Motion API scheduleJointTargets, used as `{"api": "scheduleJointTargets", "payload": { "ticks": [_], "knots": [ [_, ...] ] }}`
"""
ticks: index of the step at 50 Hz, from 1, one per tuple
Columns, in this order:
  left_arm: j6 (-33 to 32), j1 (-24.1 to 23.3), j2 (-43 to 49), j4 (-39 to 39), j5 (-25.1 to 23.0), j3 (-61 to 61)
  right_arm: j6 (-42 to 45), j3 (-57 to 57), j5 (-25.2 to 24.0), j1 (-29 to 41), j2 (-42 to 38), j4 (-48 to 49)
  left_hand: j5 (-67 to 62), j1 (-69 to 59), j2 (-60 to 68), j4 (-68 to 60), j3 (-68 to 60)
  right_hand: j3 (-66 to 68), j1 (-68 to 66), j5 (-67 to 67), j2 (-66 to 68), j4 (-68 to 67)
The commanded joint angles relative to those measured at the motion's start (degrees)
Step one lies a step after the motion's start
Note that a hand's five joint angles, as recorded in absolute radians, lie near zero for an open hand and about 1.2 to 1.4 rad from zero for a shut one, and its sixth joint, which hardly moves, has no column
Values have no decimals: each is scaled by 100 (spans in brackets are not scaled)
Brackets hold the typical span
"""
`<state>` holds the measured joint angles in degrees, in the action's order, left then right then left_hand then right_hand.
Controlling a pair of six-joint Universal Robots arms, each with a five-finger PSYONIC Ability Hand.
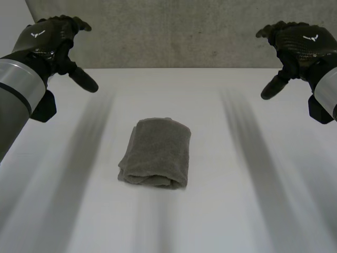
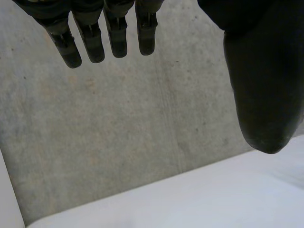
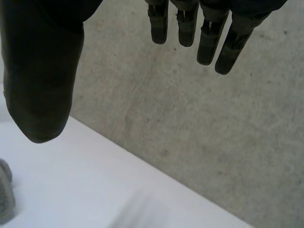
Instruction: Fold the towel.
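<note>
A grey towel (image 1: 157, 153) lies folded into a small thick bundle at the middle of the white table (image 1: 247, 200). My left hand (image 1: 50, 39) hangs raised at the far left, well away from the towel, fingers (image 2: 92, 38) straight and thumb (image 2: 266, 90) apart, holding nothing. My right hand (image 1: 297, 42) hangs raised at the far right, equally far from the towel, with straight fingers (image 3: 209, 38) and thumb (image 3: 40, 85) spread and empty. An edge of the towel (image 3: 4, 199) shows beyond the right thumb.
A grey concrete wall (image 1: 174, 31) stands behind the table's far edge. Bare table surface surrounds the towel on all sides.
</note>
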<state>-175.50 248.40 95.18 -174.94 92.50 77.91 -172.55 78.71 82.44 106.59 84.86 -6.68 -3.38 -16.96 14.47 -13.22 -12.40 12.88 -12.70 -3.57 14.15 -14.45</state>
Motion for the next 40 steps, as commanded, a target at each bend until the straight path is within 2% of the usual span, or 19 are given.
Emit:
{"api": "scheduleJointTargets", "payload": {
  "ticks": [1,30,35,37,38,40],
  "knots": [
    [138,-72,53,319,-48,49,-235,-5,-34,-191,-66,-220,215,574,-324,322,240,-288,270,357,-415,445],
    [156,-240,335,382,-127,92,-428,13,-79,-156,-216,-290,148,506,-257,322,240,-288,270,357,-415,445],
    [156,-248,326,109,-154,189,-446,30,-307,-112,-216,-308,182,540,-291,322,240,-288,270,357,-415,445],
    [130,-248,335,-267,-163,294,-393,4,-700,-95,-364,-360,165,523,-274,322,240,-288,270,357,-415,445],
    [130,-248,335,-269,-162,295,-393,4,-703,-95,-365,-361,165,523,-274,322,240,-288,270,357,-415,445],
    [121,-240,343,-436,-171,348,-385,-48,-1262,-42,-584,-535,148,506,-257,322,240,-288,270,357,-415,445]
  ]
}}
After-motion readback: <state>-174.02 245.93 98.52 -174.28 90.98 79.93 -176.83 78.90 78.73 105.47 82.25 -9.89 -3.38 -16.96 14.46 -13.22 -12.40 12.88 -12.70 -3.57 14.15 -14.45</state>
